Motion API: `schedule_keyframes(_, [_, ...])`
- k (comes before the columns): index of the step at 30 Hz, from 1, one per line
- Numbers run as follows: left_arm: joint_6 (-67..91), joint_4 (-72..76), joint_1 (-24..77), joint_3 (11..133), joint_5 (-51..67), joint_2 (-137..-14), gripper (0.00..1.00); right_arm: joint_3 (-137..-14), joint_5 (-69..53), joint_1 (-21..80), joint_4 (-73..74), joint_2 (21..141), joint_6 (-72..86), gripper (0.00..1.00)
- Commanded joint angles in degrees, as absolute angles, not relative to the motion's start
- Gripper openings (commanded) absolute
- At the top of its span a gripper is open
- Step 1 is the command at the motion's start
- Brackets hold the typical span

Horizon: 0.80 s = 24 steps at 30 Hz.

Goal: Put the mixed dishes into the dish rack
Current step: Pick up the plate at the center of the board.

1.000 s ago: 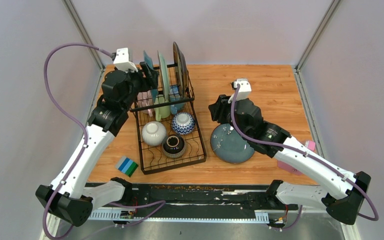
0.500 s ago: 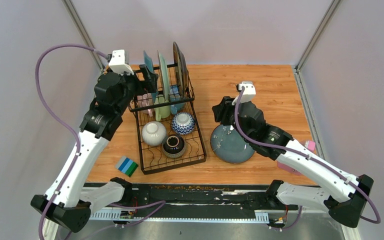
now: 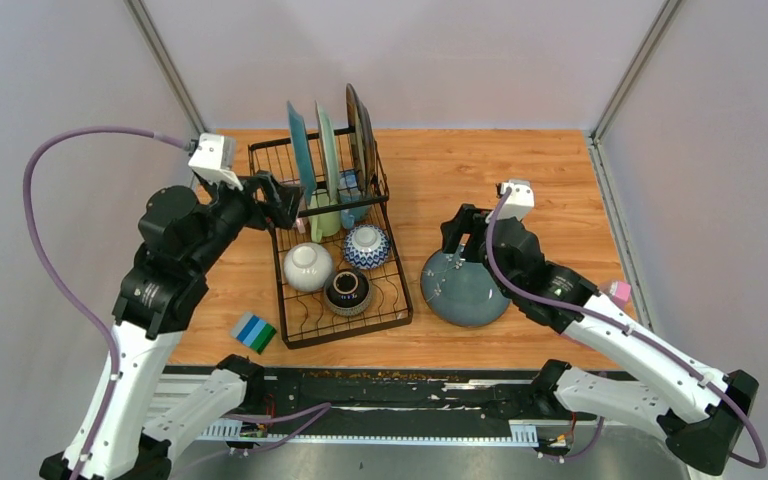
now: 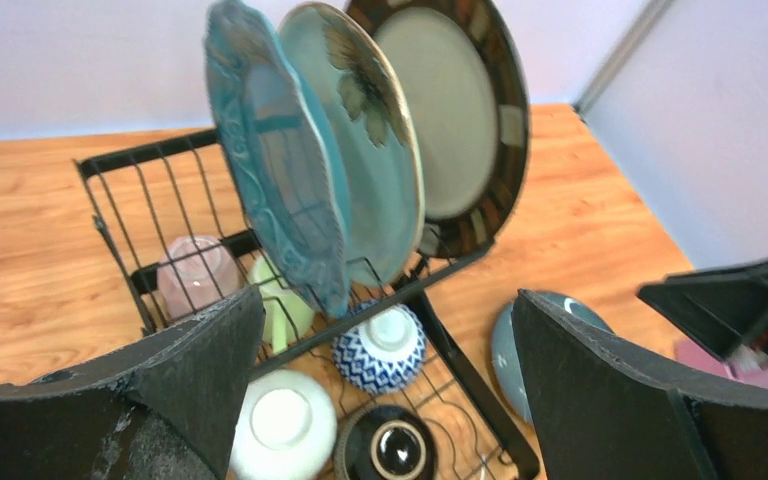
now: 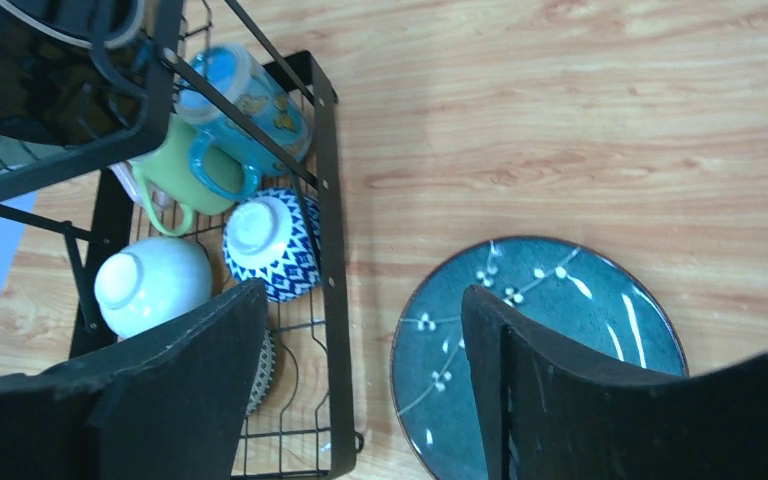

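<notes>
The black wire dish rack (image 3: 398,300) holds upright a teal plate (image 3: 297,150), a pale green plate (image 3: 327,150) and a black-rimmed cream plate (image 3: 360,130). Mugs stand under them, and a white bowl (image 3: 307,266), a blue patterned bowl (image 3: 367,245) and a dark bowl (image 3: 347,288) lie upside down on the low tray. A dark teal plate (image 3: 463,290) lies flat on the table right of the rack. My left gripper (image 3: 285,200) is open and empty at the rack's left side. My right gripper (image 3: 457,235) is open and empty above that plate's far left edge (image 5: 560,300).
A blue-green striped sponge (image 3: 255,332) lies near the rack's front left corner. A pink container (image 3: 617,292) shows at the right, partly behind my right arm. Walls close in the left, back and right sides.
My left gripper has drawn back left and nearer from the teal plate, which stays standing in the rack. My right gripper has shifted right and nearer, over the dark teal plate.
</notes>
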<state>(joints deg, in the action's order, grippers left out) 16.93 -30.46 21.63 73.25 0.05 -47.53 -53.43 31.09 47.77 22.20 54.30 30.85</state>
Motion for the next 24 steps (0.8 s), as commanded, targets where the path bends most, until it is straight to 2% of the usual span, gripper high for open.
schedule_keyframes(1, [15.67, -33.32, 21.36, 71.78, 10.67, -44.1, 1.0, -51.24, 32.59, 46.91, 24.41, 51.61, 33.71, 0.75])
schedule_keyframes(4, [17.5, -31.89, 21.36, 67.43, 13.98, -40.76, 1.0, -49.86, 32.59, 46.43, 26.09, 50.93, 34.79, 0.81])
schedule_keyframes(8, [20.01, -30.46, 21.48, 63.07, 19.13, -37.95, 1.0, -48.37, 31.81, 45.33, 27.97, 50.3, 36.73, 0.82])
schedule_keyframes(16, [20.98, -30.69, 25.02, 56.24, 16.5, -32.87, 0.99, -43.24, 21.04, 35.5, 29.54, 49.33, 42.73, 0.82])
schedule_keyframes(19, [19.89, -31.21, 30.09, 55.13, 13.08, -33.99, 0.99, -40.87, 14.28, 29.58, 29.85, 49.37, 44.08, 0.81])
schedule_keyframes(24, [17.79, -30.71, 46.1, 55.08, -2.3, -39.25, 1.0, -37.89, 8.33, 20.88, 30.9, 48.61, 45.61, 0.79])
